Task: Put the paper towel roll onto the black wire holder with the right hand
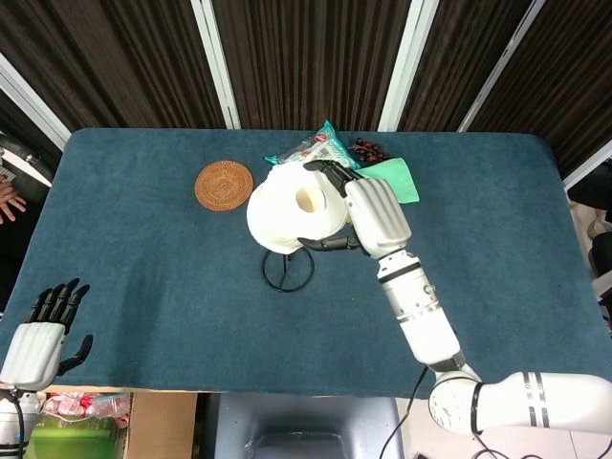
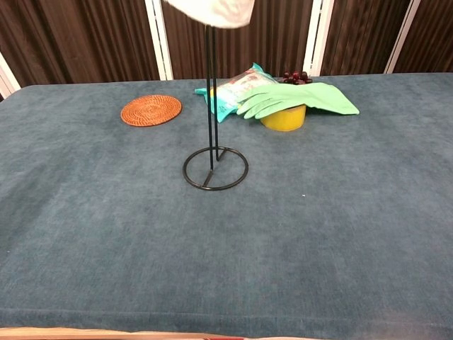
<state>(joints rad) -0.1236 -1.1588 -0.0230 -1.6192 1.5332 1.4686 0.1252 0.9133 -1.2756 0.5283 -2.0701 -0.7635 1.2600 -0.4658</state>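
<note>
My right hand (image 1: 375,215) holds the white paper towel roll (image 1: 295,208) in the air, its hollow core facing up, above the black wire holder (image 1: 288,271). In the chest view only the roll's lower edge (image 2: 211,10) shows at the top of the frame, right over the tip of the holder's upright rod (image 2: 209,99); the round wire base (image 2: 215,168) rests on the blue cloth. Whether the rod has entered the core cannot be told. My left hand (image 1: 43,330) hangs open off the table's near left corner, holding nothing.
A woven orange coaster (image 1: 224,185) lies left of the holder. Behind it are a snack bag (image 2: 232,88), a green rubber glove (image 2: 297,99) draped over a yellow bowl (image 2: 283,117), and dark red berries (image 2: 296,76). The blue tablecloth (image 1: 143,287) covers the table.
</note>
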